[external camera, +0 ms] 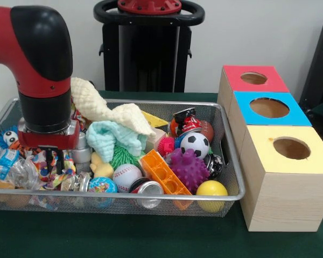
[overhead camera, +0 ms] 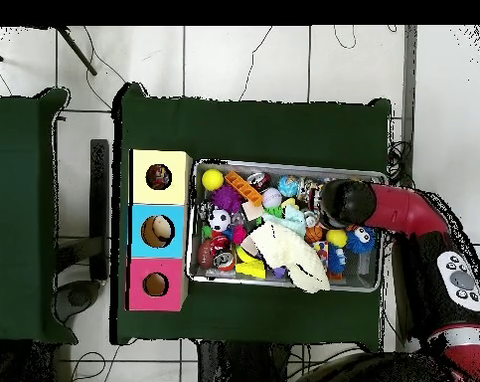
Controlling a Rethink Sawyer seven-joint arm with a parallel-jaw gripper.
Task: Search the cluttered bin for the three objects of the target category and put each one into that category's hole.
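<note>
My gripper (external camera: 54, 160) is low in the left end of the wire bin (external camera: 232, 161), down among crinkly wrappers and small toys; what lies in it is hidden. In the overhead view the arm's wrist (overhead camera: 345, 202) covers it. Balls lie in the bin: a soccer ball (external camera: 195, 144), a baseball (external camera: 127, 177), a yellow ball (external camera: 211, 189), a purple spiky ball (external camera: 189, 169) and a globe ball (external camera: 102, 185). Three boxes with holes stand beside the bin: yellow (external camera: 292, 148), blue (external camera: 269, 107), red (external camera: 253, 78). Something dark shows in the yellow box's hole (overhead camera: 158, 177).
A cream cloth (external camera: 105, 107) and a mint cloth (external camera: 116, 137) drape over the bin's middle. An orange block (external camera: 164, 173), a drinks can (external camera: 149, 189) and a yellow duck (external camera: 101, 167) lie near the front wall. The table is covered in green cloth (external camera: 151, 236).
</note>
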